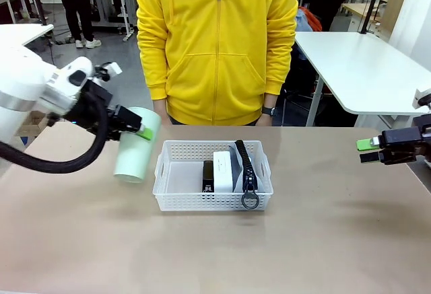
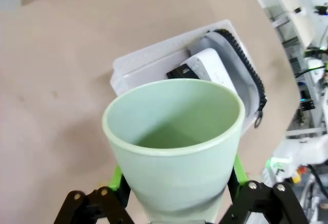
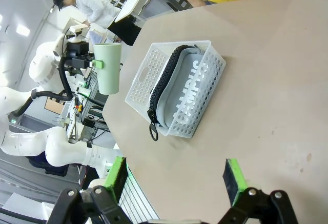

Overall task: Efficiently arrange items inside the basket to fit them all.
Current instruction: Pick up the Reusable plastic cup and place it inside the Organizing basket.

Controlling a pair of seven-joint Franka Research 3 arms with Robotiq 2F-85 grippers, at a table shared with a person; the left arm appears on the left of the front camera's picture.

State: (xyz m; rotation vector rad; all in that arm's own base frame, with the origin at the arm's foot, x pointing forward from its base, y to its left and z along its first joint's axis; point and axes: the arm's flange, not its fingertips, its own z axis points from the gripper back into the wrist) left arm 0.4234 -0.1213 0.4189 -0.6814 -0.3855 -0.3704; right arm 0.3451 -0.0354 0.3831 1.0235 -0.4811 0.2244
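Gripping the pale green cup [image 1: 137,144], the left end effector [image 1: 138,131] hovers beside the basket [image 1: 176,197].

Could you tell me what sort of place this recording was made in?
Most likely a robotics lab or workshop. Two white robot arms work at a brown table, other white tables stand behind with people at them, and the left tool holds a pale green cup beside a white basket.

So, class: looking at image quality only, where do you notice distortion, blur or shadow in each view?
Front view: even light, soft shadow under the basket. Left wrist view: the close pale green cup bulges, wide-angle, and the table edge curves. Right wrist view: the scene is rolled sideways, table edge bowed, with the right claw soft in the foreground.
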